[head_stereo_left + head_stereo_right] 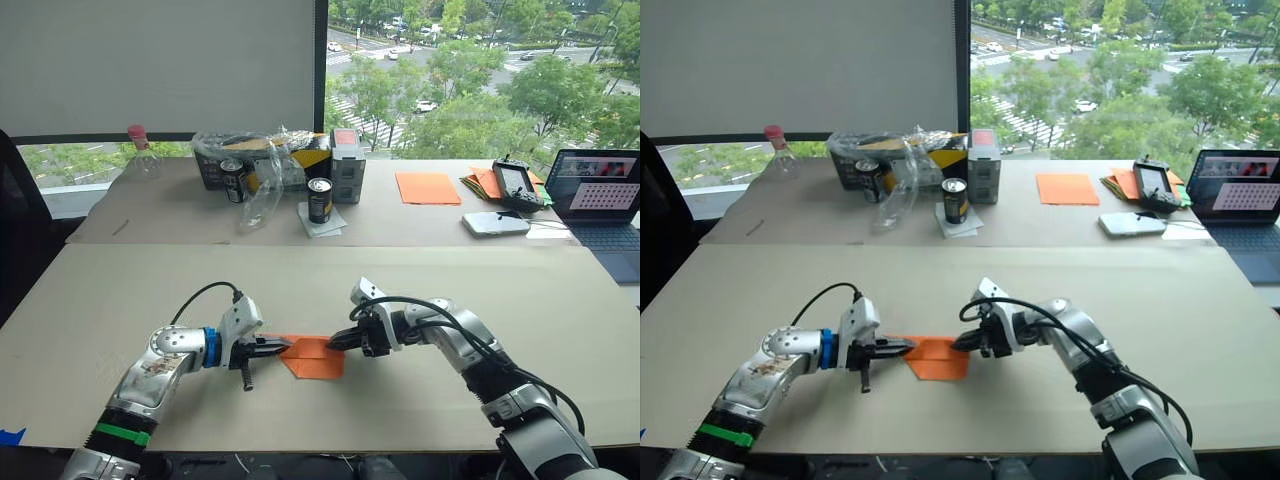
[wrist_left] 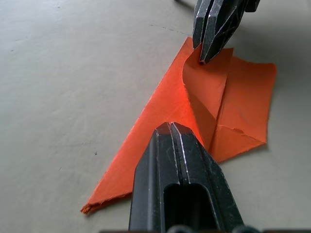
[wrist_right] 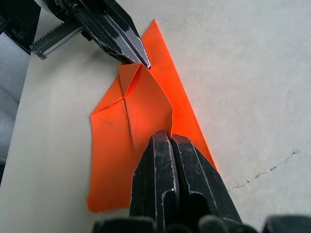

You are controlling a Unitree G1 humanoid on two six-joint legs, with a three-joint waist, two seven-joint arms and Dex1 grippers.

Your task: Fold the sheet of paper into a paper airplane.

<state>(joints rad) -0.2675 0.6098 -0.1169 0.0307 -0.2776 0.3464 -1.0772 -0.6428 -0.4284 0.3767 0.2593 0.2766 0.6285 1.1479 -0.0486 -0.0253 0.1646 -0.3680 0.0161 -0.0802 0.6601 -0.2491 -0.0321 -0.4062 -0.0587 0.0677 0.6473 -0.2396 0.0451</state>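
Lying flat on the near table [image 1: 420, 400], the creased paper [image 1: 313, 358] is sitting well nearer than the can [image 1: 319, 200]. The left gripper [image 1: 285, 347] is pressing on the paper's left edge with its fingers together, holding nothing. The right gripper [image 1: 333, 343] is meeting it from the paper's other side, fingers likewise pinched together on the lifted fold.
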